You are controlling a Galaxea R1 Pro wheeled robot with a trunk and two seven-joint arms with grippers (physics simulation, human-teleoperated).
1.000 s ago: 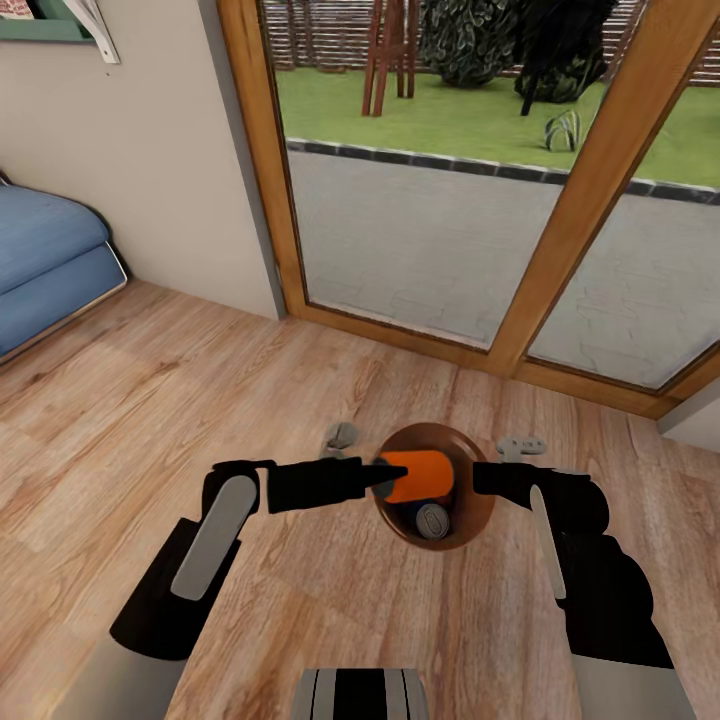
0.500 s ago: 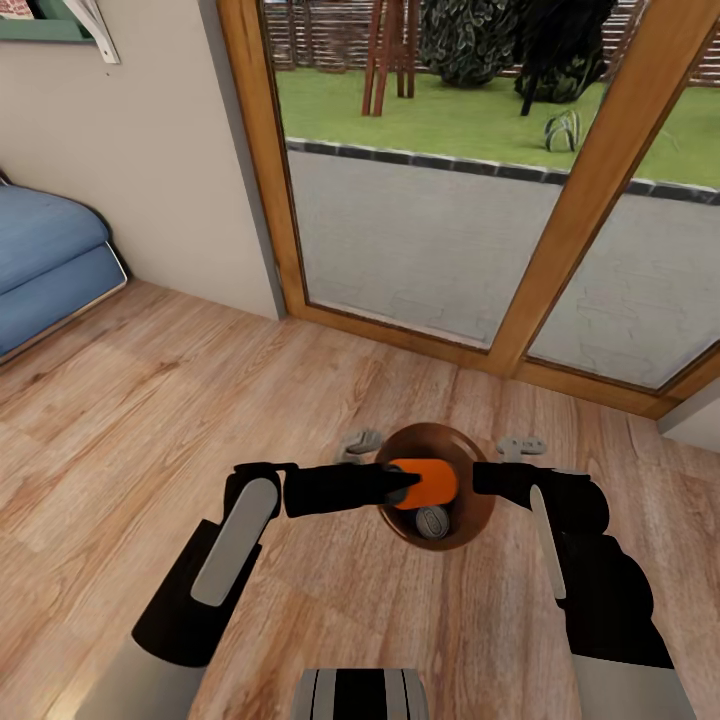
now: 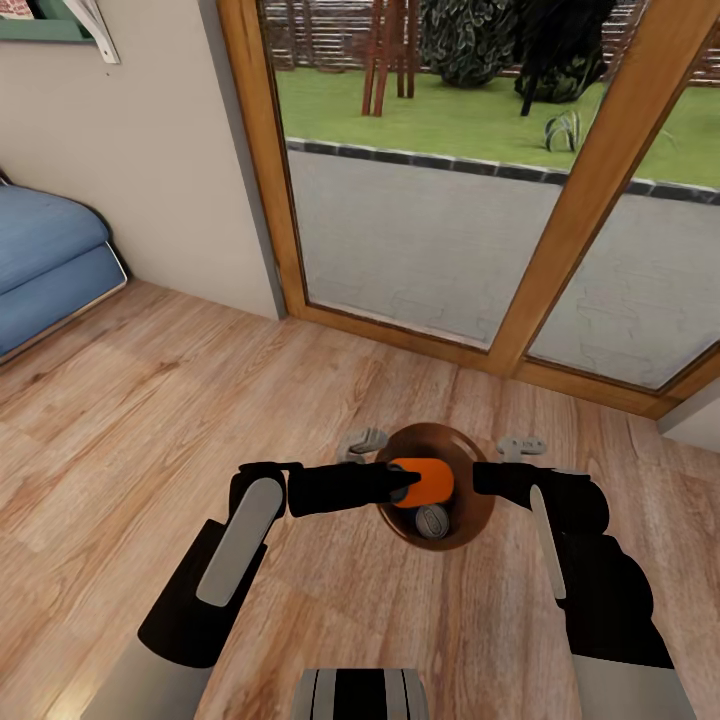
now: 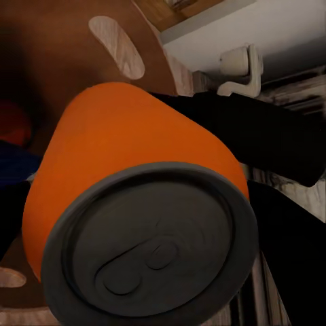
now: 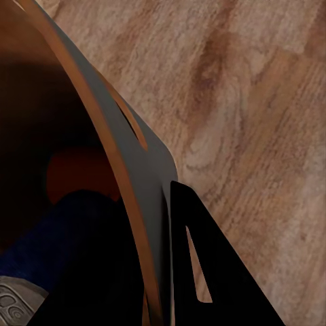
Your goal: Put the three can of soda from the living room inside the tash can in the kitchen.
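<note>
Head view: orange can [image 3: 424,483] over the bin [image 3: 478,520].
Left end effector [image 3: 408,484] grasps the can sideways above the bin's mouth; right end effector [image 3: 482,480] grips the bin's right rim.

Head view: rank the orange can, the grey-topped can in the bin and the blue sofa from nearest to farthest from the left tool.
1. Orange can, in the left tool over the bin.
2. Grey-topped can, down inside the bin.
3. Blue sofa, far left by the wall.
</note>
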